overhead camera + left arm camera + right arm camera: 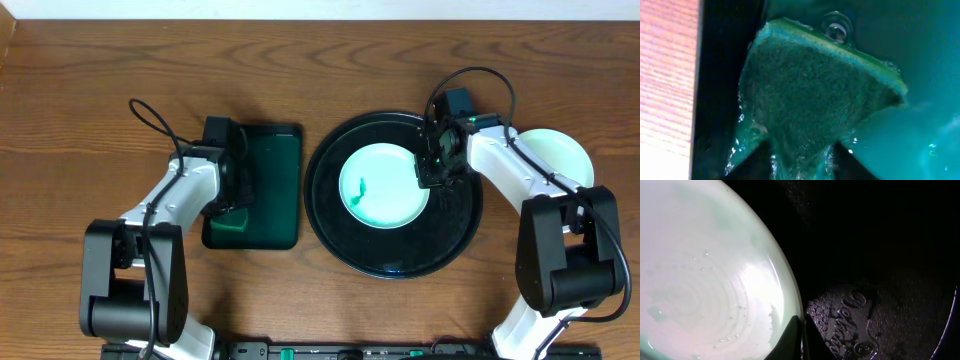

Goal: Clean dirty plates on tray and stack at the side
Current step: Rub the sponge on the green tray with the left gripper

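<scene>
Wood-grain tabletop [90, 90] carries a round glossy black tray [400, 255] right of centre. One small round plate [390, 200] lies flat and face up in the tray, a little toward the far side. It is white shading to pale mint. A small green smudge [360, 188] sits left of its middle, and a greener tint runs along its near edge. Close up, its surface is wet, with fine droplets and faint green patches. Being round, it has no long axis.

The right claw [437, 172] stands at the plate's right edge. Seen from the wrist, its tips are clenched on the rim, one on the plate's inner face and the other over the black tray, which bears raised script.

A second pale plate [555, 152] rests on the tabletop right of the tray, partly hidden by the right arm.

The left claw [236, 205] is well apart to the left, over a dark green rectangular tray [272, 170] holding greenish water. A green sponge [810, 100] lies there, its narrow end between the jaws. I cannot tell whether they grip it.
</scene>
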`<state>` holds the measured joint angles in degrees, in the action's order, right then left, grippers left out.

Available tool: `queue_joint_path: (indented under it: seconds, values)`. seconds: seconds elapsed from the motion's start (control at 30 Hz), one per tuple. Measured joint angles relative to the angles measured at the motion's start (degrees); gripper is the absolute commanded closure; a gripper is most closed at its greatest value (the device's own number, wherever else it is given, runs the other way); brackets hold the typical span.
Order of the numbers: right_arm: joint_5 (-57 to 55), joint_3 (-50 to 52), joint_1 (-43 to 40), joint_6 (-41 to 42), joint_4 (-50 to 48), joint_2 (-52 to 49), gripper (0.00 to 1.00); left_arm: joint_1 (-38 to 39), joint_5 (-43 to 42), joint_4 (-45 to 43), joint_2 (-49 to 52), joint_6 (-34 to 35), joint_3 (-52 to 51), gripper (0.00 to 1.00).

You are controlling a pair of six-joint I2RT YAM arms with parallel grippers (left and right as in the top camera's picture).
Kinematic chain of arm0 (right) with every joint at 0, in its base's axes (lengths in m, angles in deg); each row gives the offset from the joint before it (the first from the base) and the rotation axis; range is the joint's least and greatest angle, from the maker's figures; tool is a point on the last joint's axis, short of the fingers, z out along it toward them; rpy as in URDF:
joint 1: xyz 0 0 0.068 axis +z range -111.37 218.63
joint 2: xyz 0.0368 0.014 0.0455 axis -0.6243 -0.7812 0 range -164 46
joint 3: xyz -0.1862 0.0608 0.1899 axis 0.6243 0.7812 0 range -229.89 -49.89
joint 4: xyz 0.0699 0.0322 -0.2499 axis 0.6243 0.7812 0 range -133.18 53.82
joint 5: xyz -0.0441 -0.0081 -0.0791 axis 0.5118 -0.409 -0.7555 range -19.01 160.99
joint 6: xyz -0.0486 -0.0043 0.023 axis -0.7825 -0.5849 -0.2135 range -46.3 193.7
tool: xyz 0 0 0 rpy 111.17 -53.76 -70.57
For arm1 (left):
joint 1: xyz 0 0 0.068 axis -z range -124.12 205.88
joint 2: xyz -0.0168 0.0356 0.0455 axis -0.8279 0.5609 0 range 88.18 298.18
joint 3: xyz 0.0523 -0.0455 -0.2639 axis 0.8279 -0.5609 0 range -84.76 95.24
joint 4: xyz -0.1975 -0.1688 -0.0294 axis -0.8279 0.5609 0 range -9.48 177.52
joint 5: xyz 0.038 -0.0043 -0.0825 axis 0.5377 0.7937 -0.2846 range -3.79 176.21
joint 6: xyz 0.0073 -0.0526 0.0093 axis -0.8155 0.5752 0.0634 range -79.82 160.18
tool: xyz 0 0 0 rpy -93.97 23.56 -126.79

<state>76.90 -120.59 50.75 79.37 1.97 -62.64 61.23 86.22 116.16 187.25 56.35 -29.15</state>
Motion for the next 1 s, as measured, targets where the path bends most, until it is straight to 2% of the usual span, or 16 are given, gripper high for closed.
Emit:
queue_joint_path:
  seconds: [0.07, 0.4, 0.53, 0.67, 1.0]
  values:
    - [0.00, 0.00, 0.00, 0.00, 0.00, 0.00, 0.98, 0.00, 0.24, 0.00, -0.02, -0.15, -0.15, 0.92]
    - [0.00, 0.00, 0.00, 0.00, 0.00, 0.00, 0.99, 0.00, 0.11, 5.25, -1.33, -0.57, 1.11, 0.93]
    - [0.00, 0.00, 0.00, 0.00, 0.00, 0.00, 0.87, 0.00, -1.46, 5.81, -5.75, -0.57, 1.42, 0.93]
    - [-0.22, 0.00, 0.00, 0.24, 0.02, 0.00, 0.82, 0.00, -4.31, 5.62, -12.59, -0.57, 2.40, 0.93]
    - [-0.22, 0.00, 0.00, 0.24, 0.00, 0.00, 0.81, 0.15, -10.34, 5.70, -15.80, -0.57, 2.49, 0.93]
